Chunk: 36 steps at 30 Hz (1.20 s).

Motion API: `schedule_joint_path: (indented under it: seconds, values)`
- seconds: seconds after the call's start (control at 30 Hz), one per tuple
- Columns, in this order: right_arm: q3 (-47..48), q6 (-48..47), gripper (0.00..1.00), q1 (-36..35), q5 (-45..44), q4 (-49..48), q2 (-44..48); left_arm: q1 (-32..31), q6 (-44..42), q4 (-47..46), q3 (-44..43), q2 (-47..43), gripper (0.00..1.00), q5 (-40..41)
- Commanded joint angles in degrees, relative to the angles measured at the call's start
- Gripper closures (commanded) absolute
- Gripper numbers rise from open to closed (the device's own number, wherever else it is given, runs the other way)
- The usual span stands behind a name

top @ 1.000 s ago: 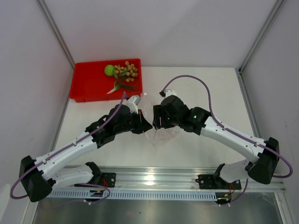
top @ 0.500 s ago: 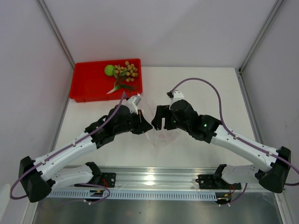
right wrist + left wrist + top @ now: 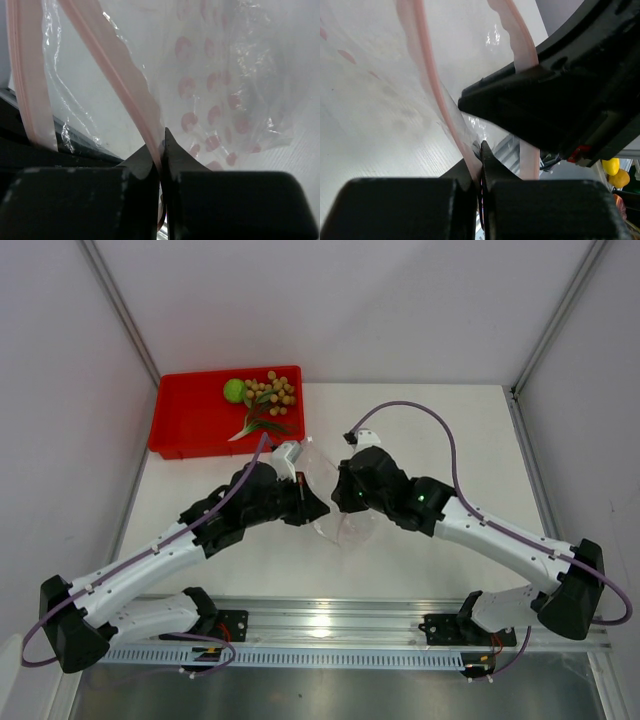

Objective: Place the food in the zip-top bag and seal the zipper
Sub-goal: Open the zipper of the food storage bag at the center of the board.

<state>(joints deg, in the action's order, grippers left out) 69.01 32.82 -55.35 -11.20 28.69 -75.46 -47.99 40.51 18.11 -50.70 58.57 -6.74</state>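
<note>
The zip-top bag [image 3: 345, 527] hangs clear and crinkly between my two grippers at the middle of the table. My left gripper [image 3: 316, 508] [image 3: 481, 148] is shut on one pinkish zipper [image 3: 426, 75] strip. My right gripper [image 3: 342, 498] [image 3: 162, 139] is shut on the other zipper [image 3: 117, 75] strip, and the bag's mouth gapes between them. The food lies in the red tray [image 3: 180, 432] at the back left: a lime-green fruit [image 3: 234, 390], a bunch of tan-brown fruits [image 3: 273, 391] and a sprig of green leaves [image 3: 258, 425]. In the left wrist view the right arm's black body [image 3: 560, 100] is close.
A metal rail [image 3: 330, 625] runs along the near edge over both arm bases. White walls with metal posts close in the table on three sides. A purple cable [image 3: 440, 435] loops above the right arm.
Half a second ago the right gripper stood open and drawn back from the bag. It has come back in and shut on the bag's mouth strip. The left gripper kept its hold.
</note>
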Motion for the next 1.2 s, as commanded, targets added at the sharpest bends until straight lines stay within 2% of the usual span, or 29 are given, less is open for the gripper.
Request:
schedule_joint_path:
  seconds: [0.0,0.23,0.33,0.53,0.67,0.93,1.0,1.03,1.1,1.13,1.17]
  values:
    - [3.3,-1.2,1.0,0.9,-1.5,0.9,-0.9,-0.5,-0.3,-1.5,-2.9,-0.1,0.99,-1.2]
    - [3.4,-3.8,1.0,3.2,-4.6,6.5,1.2,-0.4,-1.9,0.1,-2.1,-0.9,0.99,2.2]
    - [-0.1,-4.9,1.0,5.2,-6.4,7.4,5.9,-0.1,-2.5,0.7,-1.3,-2.1,0.99,3.7]
    - [-3.8,-7.1,1.0,11.7,0.1,6.3,11.7,0.7,-2.3,0.5,-0.2,-3.0,0.99,3.0]
    - [-2.0,-8.1,1.0,10.6,2.1,7.3,9.5,0.7,-1.8,-1.2,-0.3,-1.0,1.0,-0.1]
    - [0.0,-4.8,1.0,9.0,-4.7,11.2,7.6,0.7,-2.4,-1.2,-2.7,2.2,0.99,1.5]
    - [0.7,-4.4,1.0,9.0,-5.5,12.0,7.6,0.7,-3.1,-1.1,-3.6,3.3,0.88,2.2]
    - [0.9,-4.3,1.0,9.0,-6.1,12.9,7.4,0.7,-3.3,-0.4,-4.5,3.8,0.74,2.3]
    - [1.6,-3.8,1.0,9.1,-7.5,13.7,6.8,0.7,-4.7,0.1,-6.3,4.4,0.55,3.1]
    - [2.0,-3.8,1.0,9.4,-7.9,14.6,6.1,0.9,-5.3,0.3,-6.7,4.5,0.34,4.4]
    - [2.3,-3.6,1.0,9.6,-8.3,15.1,5.6,1.1,-6.6,0.3,-7.7,4.4,0.22,5.1]
